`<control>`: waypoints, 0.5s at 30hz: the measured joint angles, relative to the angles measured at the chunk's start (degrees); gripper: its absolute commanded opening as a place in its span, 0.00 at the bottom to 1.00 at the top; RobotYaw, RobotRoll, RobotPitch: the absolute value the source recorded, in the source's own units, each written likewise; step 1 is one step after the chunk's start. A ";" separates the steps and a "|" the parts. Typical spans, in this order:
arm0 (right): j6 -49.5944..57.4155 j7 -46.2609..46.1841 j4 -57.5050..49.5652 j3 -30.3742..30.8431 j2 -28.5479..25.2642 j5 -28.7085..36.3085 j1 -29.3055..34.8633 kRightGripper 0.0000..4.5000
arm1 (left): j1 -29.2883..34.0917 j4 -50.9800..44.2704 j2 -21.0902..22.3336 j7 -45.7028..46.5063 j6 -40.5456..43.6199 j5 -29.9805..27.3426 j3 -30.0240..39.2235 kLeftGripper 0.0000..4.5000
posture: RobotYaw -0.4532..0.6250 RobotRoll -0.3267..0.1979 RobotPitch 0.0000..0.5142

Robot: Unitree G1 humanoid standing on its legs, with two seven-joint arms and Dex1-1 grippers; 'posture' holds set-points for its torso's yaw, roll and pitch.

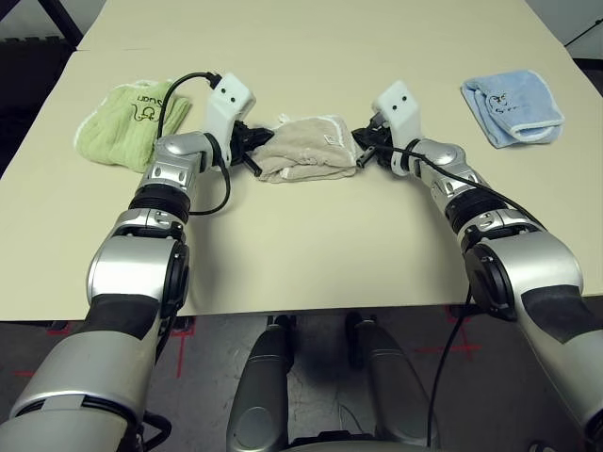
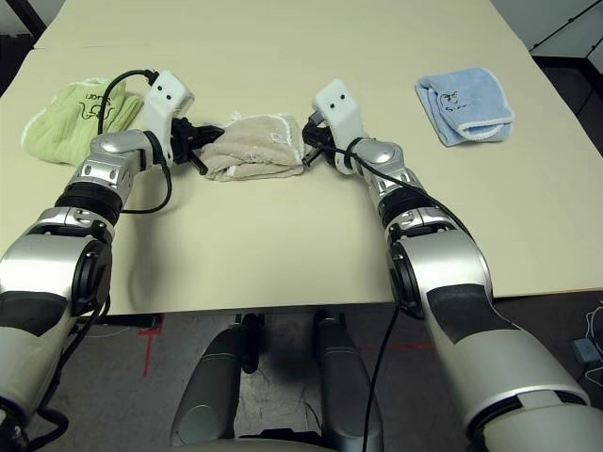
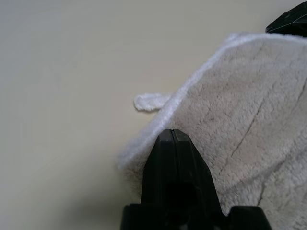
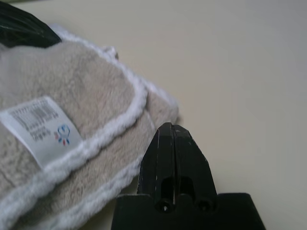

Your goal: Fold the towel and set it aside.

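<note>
Both closed hands flank the towel [image 1: 306, 148]; open table [image 1: 311, 245] nearer.

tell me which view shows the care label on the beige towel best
The right wrist view: the white label with printed lines and a small logo lies on the beige towel. Head views show a tiny white patch; the left wrist view only plush.

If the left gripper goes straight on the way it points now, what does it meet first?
Most likely the beige towel: the shut left gripper points into its white-trimmed edge, though touch is unclear.
</note>
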 measured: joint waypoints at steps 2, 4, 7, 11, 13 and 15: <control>-0.92 3.37 -1.23 -1.94 -1.31 2.35 -0.67 0.00 | -0.54 -2.05 0.72 -1.37 -0.17 -1.75 1.24 0.01 | 0.45 0.62 0.49; -1.39 6.79 -2.46 -3.28 -2.37 4.60 -1.12 0.00 | -0.95 -4.11 1.69 -2.92 0.13 -3.12 1.99 0.01 | 0.45 0.62 0.46; -0.50 15.34 -4.83 -6.00 -4.05 9.47 -1.06 0.00 | -0.25 -11.26 2.86 -8.95 3.74 -6.70 3.18 0.01 | 0.46 0.62 0.44; 3.92 25.74 -8.98 -7.48 -7.24 14.40 0.23 0.00 | 5.99 -25.09 6.04 -16.81 12.68 -11.52 3.03 0.01 | 0.45 0.62 0.44; 6.71 29.39 -10.90 -7.75 -9.56 15.91 2.44 0.00 | 10.48 -30.93 8.06 -19.17 16.62 -12.87 2.88 0.01 | 0.45 0.62 0.45; 9.79 31.57 -12.50 -8.14 -11.31 17.06 5.16 0.00 | 14.58 -35.34 10.33 -20.21 18.18 -13.12 2.73 0.01 | 0.45 0.62 0.45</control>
